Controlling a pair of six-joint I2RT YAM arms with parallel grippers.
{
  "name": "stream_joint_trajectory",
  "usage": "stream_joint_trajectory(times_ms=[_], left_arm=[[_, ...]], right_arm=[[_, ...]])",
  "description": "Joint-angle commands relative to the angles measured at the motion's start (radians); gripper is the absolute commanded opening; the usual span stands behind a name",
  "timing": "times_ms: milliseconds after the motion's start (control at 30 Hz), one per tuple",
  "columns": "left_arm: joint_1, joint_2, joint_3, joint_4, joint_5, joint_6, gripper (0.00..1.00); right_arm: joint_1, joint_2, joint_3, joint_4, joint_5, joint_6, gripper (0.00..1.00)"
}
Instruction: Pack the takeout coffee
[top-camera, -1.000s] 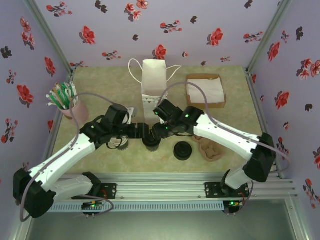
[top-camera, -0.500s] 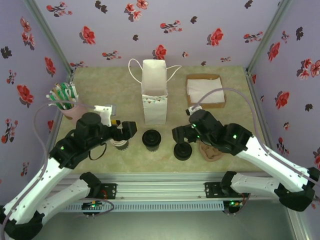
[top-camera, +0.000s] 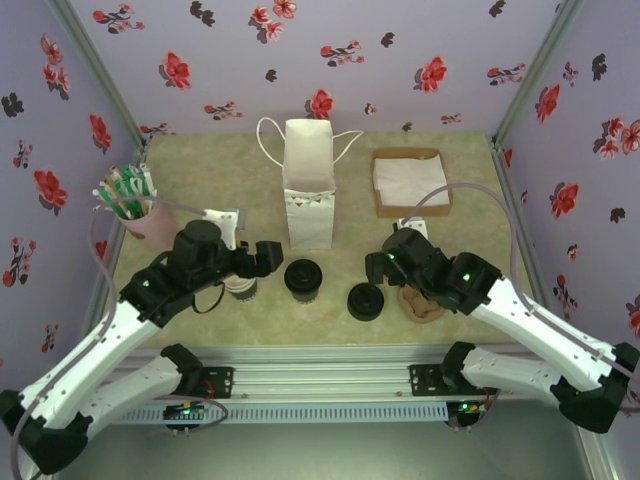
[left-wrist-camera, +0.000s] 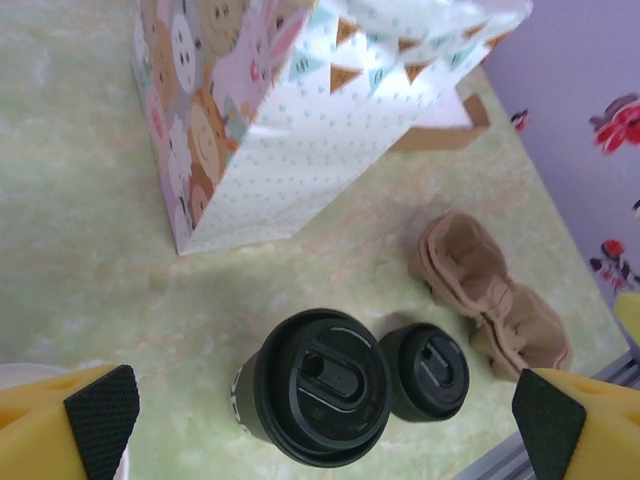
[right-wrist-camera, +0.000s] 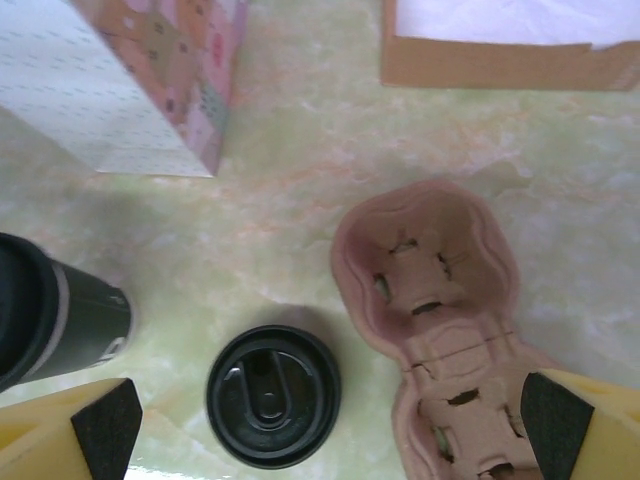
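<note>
From above, both arms have pulled back from the middle of the table. A second ago the two grippers met at the takeout coffee (top-camera: 303, 278); now the left gripper (top-camera: 262, 260) hangs just to its left and the right gripper (top-camera: 376, 267) is further off to its right, above the loose lid (top-camera: 365, 301). Both have their fingers spread wide and hold nothing. The cup stands free in front of the paper bag (top-camera: 308, 195) with its black lid on. I judge the lid step finished; the cup is not yet packed.

In the left wrist view, the fingers (left-wrist-camera: 100, 410) are far apart and empty. The takeout coffee (left-wrist-camera: 320, 385) is between and below them. It stands upright with its long axis vertical and its lid facing up, and the loose lid (left-wrist-camera: 432, 370) lies clear of its side. The cup carrier (left-wrist-camera: 490, 300) lies near.

In the right wrist view, the fingers (right-wrist-camera: 105, 425) are also open and empty. The takeout coffee (right-wrist-camera: 50, 310) shows at the left edge, appearing tilted here only from the camera angle. The loose lid (right-wrist-camera: 272, 395) lies flat beside the cup carrier (right-wrist-camera: 440, 290), whose pockets are empty.
</note>
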Motion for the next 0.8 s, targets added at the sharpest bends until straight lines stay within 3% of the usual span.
stream_joint_trajectory(times_ms=[0, 167, 467, 633, 767], left_arm=[[-0.046, 0.045, 0.025, 0.041, -0.014, 0.021, 0.99], [-0.117, 0.132, 0.046, 0.060, -0.018, 0.026, 0.99], [-0.159, 0.201, 0.076, 0.086, -0.019, 0.037, 0.99], [-0.163, 0.208, 0.071, 0.083, -0.020, 0.038, 0.99], [-0.165, 0.216, 0.067, 0.083, -0.019, 0.041, 0.99]], right_arm=[[-0.059, 0.036, -0.041, -0.023, -0.011, -0.026, 0.99], [-0.194, 0.084, -0.064, -0.073, -0.134, -0.058, 0.94], [-0.325, 0.181, -0.076, -0.055, -0.251, -0.102, 0.81], [-0.392, 0.264, -0.053, -0.104, -0.157, -0.084, 0.77], [-0.415, 0.337, -0.029, -0.103, -0.190, -0.118, 0.76]])
